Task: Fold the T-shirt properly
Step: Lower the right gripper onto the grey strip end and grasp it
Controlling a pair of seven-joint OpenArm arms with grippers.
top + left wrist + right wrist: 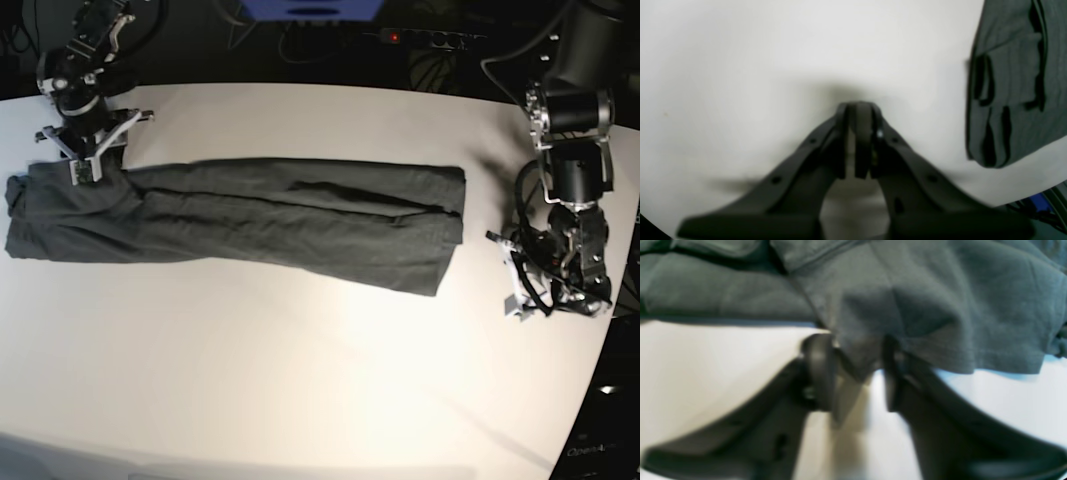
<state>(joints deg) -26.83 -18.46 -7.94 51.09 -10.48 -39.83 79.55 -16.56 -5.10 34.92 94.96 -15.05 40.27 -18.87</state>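
Observation:
The dark grey T-shirt [260,215] lies on the white table [300,380] as a long, lengthwise-folded strip running left to right. At its far left end, my right gripper [85,168] stands over the cloth's back edge. In the right wrist view the right gripper [855,343] has its jaws still apart, with a hanging fold of the T-shirt [923,306] between them. My left gripper [858,110] is shut and empty, low over bare table, with the T-shirt's right end [1013,83] off to its side. In the base view the left gripper [518,288] sits right of the shirt.
A power strip [420,37] with a red light, a blue object [310,10] and cables lie beyond the table's back edge. The table's curved right edge passes close to the left arm [570,170].

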